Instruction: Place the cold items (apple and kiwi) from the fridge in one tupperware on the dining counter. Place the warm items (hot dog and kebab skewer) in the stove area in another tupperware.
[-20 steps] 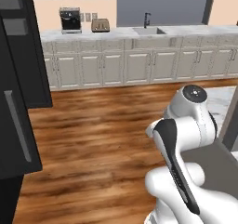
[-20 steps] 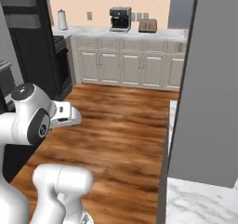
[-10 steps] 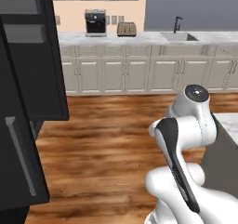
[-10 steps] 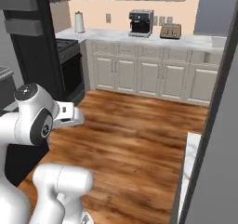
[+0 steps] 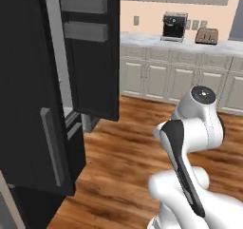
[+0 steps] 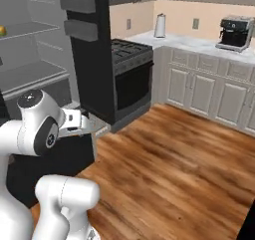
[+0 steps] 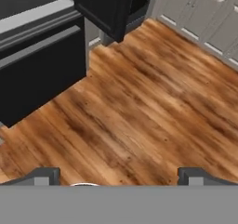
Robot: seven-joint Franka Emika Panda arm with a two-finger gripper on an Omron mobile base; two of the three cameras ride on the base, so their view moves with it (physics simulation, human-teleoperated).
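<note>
The black fridge (image 6: 30, 77) stands open, with grey shelves showing at the left in the right base view. A small round fruit (image 6: 2, 31) lies on the upper shelf at the picture's edge, too small to name. In the left base view the fridge's open doors (image 5: 90, 47) fill the left side. My gripper (image 7: 121, 176) is open and holds nothing, hanging over the wood floor (image 7: 139, 102) in front of the fridge's bottom drawer (image 7: 37, 74). From the right base view, the gripper (image 6: 83, 123) points toward the fridge. The stove (image 6: 127, 55) is just right of the fridge. Tupperware, hot dog and kebab skewer are out of view.
White cabinets (image 5: 156, 78) run along the back wall under a marble counter carrying a coffee machine (image 5: 174, 26) and a toaster (image 5: 207, 35). A white paper towel roll (image 6: 160, 26) stands beside the stove. The open fridge door (image 7: 111, 9) juts over the floor.
The whole picture has swung: the base has turned left, bringing the open fridge and stove into view. The arm holds the same pose and the gripper stays open.
</note>
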